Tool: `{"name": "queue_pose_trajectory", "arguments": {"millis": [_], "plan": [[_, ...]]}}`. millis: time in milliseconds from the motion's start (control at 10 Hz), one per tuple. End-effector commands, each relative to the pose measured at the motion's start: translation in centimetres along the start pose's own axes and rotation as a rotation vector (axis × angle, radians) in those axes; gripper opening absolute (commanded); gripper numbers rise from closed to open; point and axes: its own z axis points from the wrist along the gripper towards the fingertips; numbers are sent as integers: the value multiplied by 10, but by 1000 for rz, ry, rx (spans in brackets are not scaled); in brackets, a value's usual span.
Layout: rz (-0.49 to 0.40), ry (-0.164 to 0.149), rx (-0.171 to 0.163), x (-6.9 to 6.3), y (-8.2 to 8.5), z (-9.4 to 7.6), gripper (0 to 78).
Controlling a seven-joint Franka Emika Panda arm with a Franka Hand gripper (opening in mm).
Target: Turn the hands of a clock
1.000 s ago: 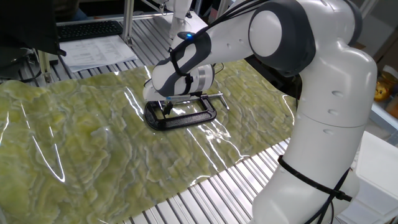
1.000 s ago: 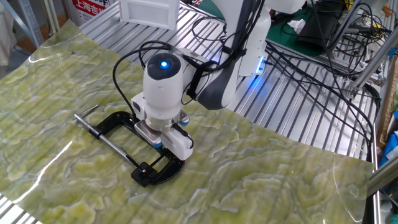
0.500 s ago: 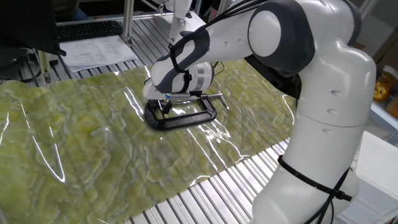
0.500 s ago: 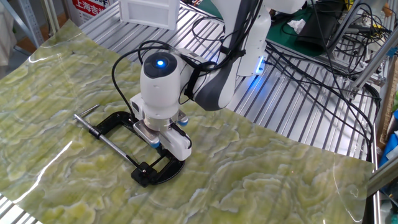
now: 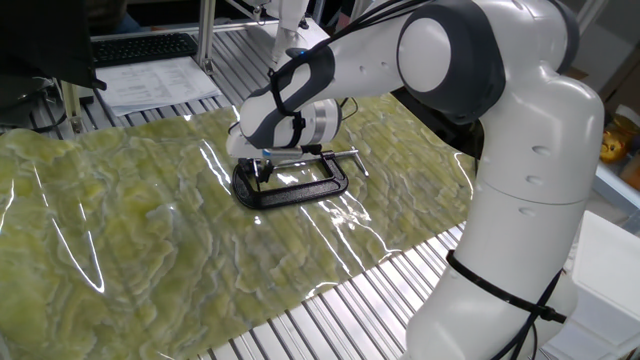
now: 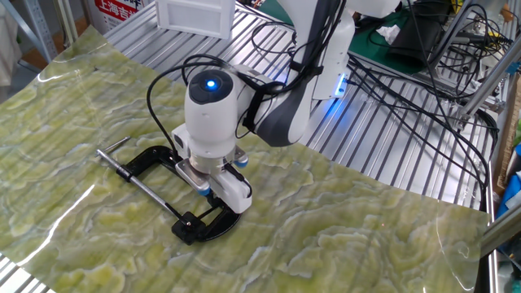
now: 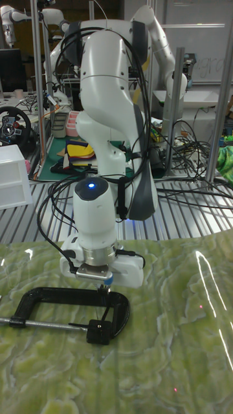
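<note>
A black C-clamp (image 5: 296,186) (image 6: 152,159) (image 7: 58,299) lies flat on the green marbled mat. My gripper (image 5: 262,168) (image 6: 210,194) (image 7: 102,289) points straight down into the clamp's jaw end, beside the screw pad (image 7: 98,330). Its thin fingers stand close together and look shut. I see no clock, and I cannot see what the fingertips touch.
The green mat (image 5: 130,230) (image 6: 342,236) covers a slatted aluminium table. The clamp's screw bar and handle (image 6: 122,167) stick out to one side. A white tray (image 6: 195,15), cables (image 6: 407,89) and papers with a keyboard (image 5: 150,60) lie beyond the mat.
The hand has barely moved above the clamp. The clamp has stayed in place.
</note>
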Motion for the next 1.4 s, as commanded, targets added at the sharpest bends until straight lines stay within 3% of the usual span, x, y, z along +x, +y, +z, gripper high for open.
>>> {"name": "queue_pose_trajectory", "arguments": {"millis": [100, 900, 1200, 1400], "plan": [[12, -5, 1, -1, 6, -3, 0], [45, -12, 4, -5, 15, -6, 0], [11, 42, 18, -4, 15, -15, 0], [-11, 53, 23, -2, 13, -20, 0]]}}
